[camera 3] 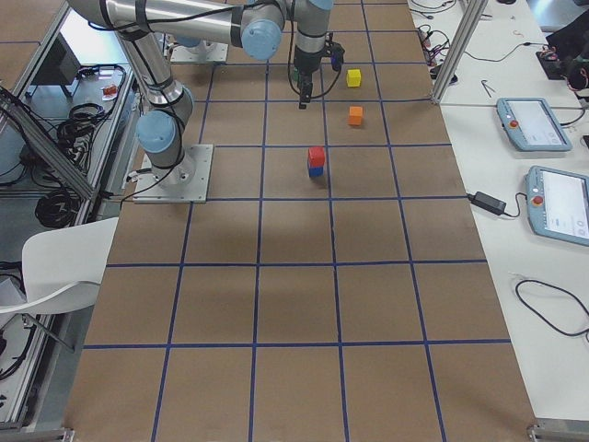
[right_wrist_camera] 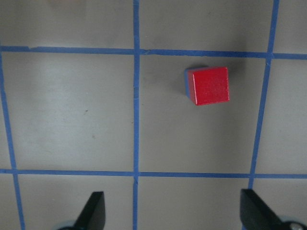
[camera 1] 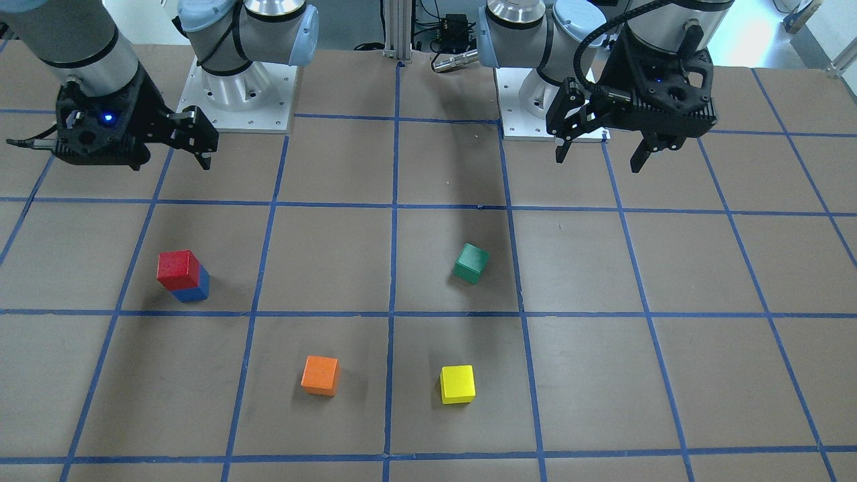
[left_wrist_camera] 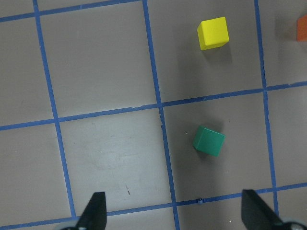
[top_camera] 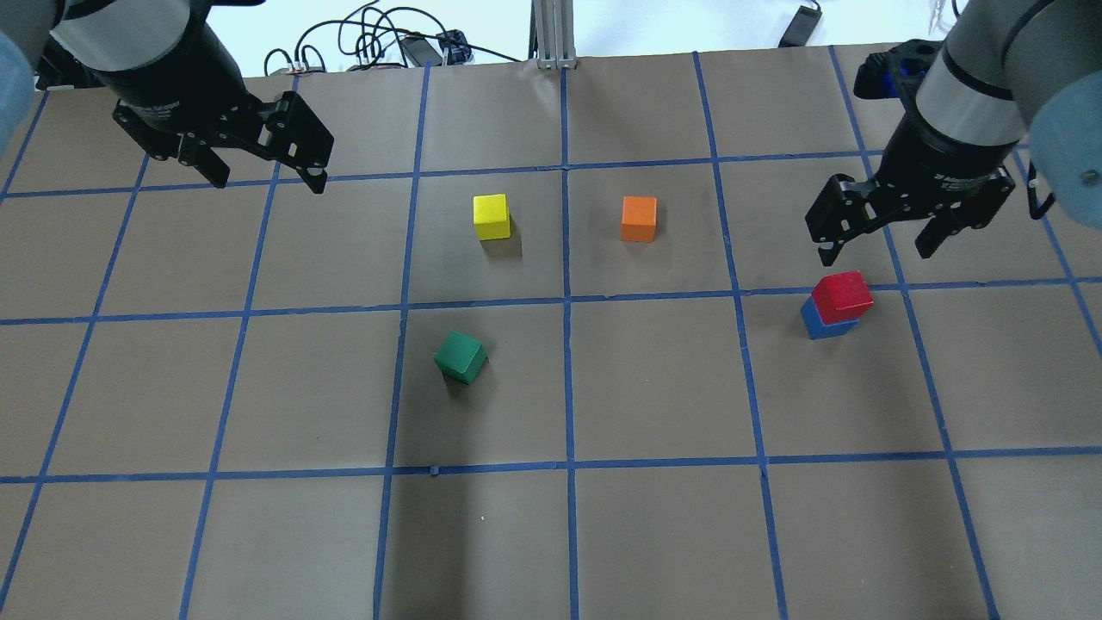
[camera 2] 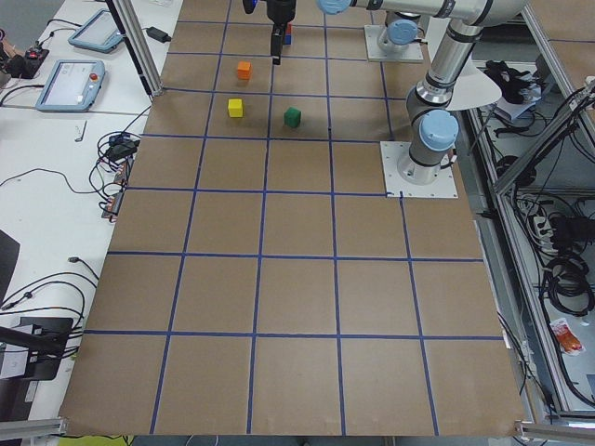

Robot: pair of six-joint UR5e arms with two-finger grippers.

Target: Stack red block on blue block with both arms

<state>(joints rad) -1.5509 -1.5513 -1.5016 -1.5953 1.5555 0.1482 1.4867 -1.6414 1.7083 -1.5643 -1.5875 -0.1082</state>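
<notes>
The red block point(camera 1: 178, 266) sits on top of the blue block point(camera 1: 195, 290), slightly turned against it; the stack also shows in the overhead view, red point(top_camera: 842, 294) on blue point(top_camera: 816, 325). My right gripper point(top_camera: 876, 254) is open and empty, raised above and just beyond the stack. In the right wrist view the red block point(right_wrist_camera: 209, 85) lies below, clear of the open fingers point(right_wrist_camera: 92, 212). My left gripper point(top_camera: 269, 179) is open and empty, raised far off at the table's other side, and it also shows in the front view point(camera 1: 598, 161).
A green block point(top_camera: 461, 356), a yellow block point(top_camera: 492, 216) and an orange block point(top_camera: 639, 218) lie apart in the middle of the brown table, which has blue tape grid lines point(top_camera: 566, 387). The arm bases point(camera 1: 238, 100) stand at the robot's edge.
</notes>
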